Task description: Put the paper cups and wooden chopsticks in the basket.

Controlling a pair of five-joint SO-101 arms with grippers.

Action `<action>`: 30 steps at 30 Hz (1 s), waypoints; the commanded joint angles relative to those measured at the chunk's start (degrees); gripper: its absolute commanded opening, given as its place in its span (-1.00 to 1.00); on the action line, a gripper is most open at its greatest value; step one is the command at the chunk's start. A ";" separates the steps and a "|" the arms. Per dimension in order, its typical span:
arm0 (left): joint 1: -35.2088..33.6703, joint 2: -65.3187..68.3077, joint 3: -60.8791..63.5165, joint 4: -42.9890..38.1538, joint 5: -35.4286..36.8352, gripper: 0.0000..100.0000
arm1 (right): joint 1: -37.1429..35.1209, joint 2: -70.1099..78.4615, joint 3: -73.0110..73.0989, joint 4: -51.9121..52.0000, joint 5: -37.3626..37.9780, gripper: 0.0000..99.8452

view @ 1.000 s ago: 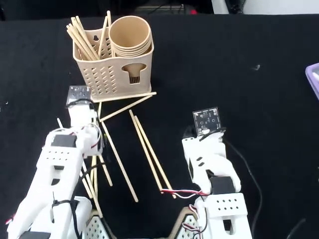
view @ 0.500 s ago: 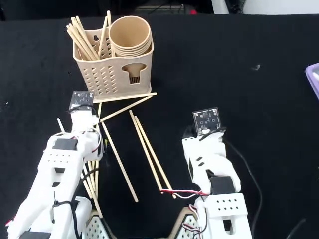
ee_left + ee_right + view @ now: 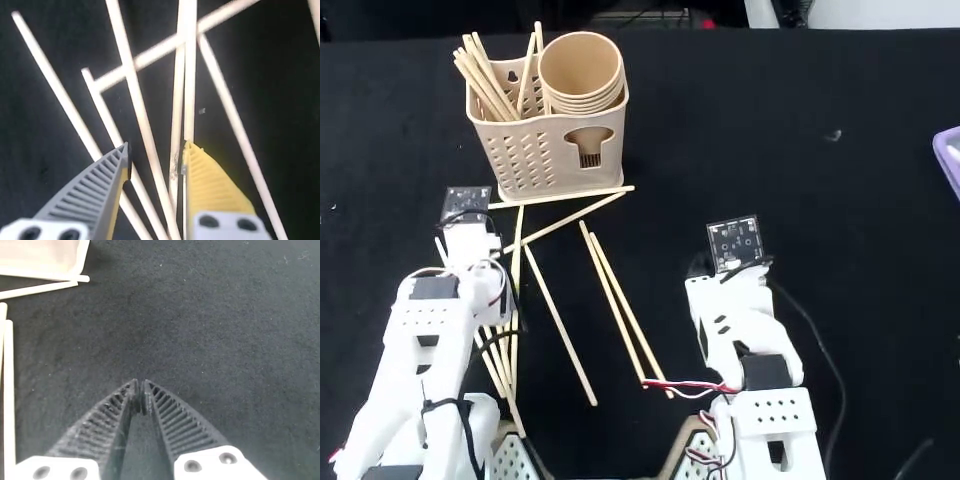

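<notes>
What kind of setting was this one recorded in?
Probably a robot test bench: a table under black cloth, the left arm and right arm side by side, and a basket with loose chopsticks laid out before it.

Basket [image 3: 548, 150]: beige plastic, slotted wall, matt, moulded smooth. Paper cups [image 3: 582, 62] stacked inside basket: tan paper, matt, plain finish, smooth rolled rims. Chopsticks [image 3: 135, 100] inside basket and loose in front of it: pale bare wood, unvarnished, smooth, no sheen. Cloth [image 3: 210, 325] under basket: black fabric, matt, fine fuzzy nap, a few lint specks. Left gripper [image 3: 156, 147]: ribbed hard plastic, one side grey, one yellow, dull finish. Right gripper [image 3: 139, 390]: black ribbed plastic, matt. Arm shells [image 3: 750, 330] in front of basket: white plastic, smooth, slight sheen.
</notes>
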 commanded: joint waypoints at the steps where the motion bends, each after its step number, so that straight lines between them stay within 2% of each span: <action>1: -1.27 -0.09 -3.38 2.20 -0.62 -0.64 | 0.44 -1.10 -0.31 -1.32 -0.26 -0.96; 11: -2.07 0.00 -1.27 1.58 3.87 -0.64 | 0.44 -1.10 -0.40 -1.32 -0.26 -0.96; 17: -2.77 0.00 2.95 -2.81 3.87 -0.53 | 0.44 -1.10 -0.40 -1.32 -0.26 -0.96; 23: -4.79 0.09 3.74 -6.86 3.87 -0.53 | 0.44 -1.10 -0.40 -1.32 -0.26 -0.96; 30: -5.23 8.53 -0.92 -5.27 3.78 -0.53 | 0.44 -1.10 -0.40 -1.32 -0.26 -0.96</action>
